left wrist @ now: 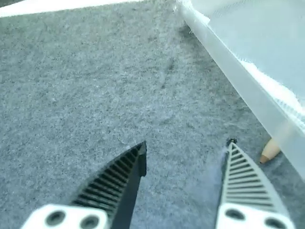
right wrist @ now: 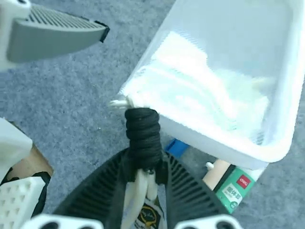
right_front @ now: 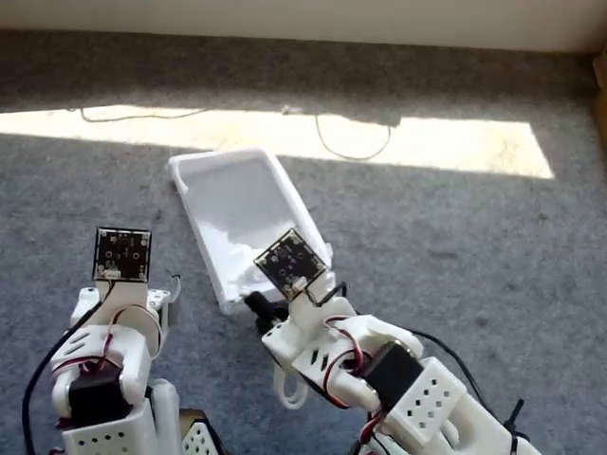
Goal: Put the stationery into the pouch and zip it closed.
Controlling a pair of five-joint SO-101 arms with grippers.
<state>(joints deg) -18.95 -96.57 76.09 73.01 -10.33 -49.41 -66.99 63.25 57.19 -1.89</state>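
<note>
**A:** How much room is there around the work?

**B:** The bench (right_front: 493,246) is covered in grey felt that runs wide beyond the pouch and off to the right. A sunlit band (right_front: 455,142) crosses its far part, and a thin cable (right_front: 351,152) loops over that band.

**A:** And the pouch?

**B:** The pouch (right_front: 237,204) is white and translucent. It lies mid-bench with its mouth open upward and its long side angled away from the arms. Its near end sits between them.

**A:** The arms?

**B:** The left end effector (left wrist: 187,144) hangs over the felt just beside the pouch's long edge, with its fingers spread and nothing between them. The right end effector (right wrist: 144,162) is at the pouch's near corner, clamped on the black cord pull (right wrist: 142,136) (a braided knot).

**A:** The stationery?

**B:** It is outside the pouch. A pencil tip (left wrist: 269,151) pokes out from under the pouch's edge. A green-labelled piece (right wrist: 236,188) and a blue piece (right wrist: 176,147) peek from beneath the near rim.
</note>
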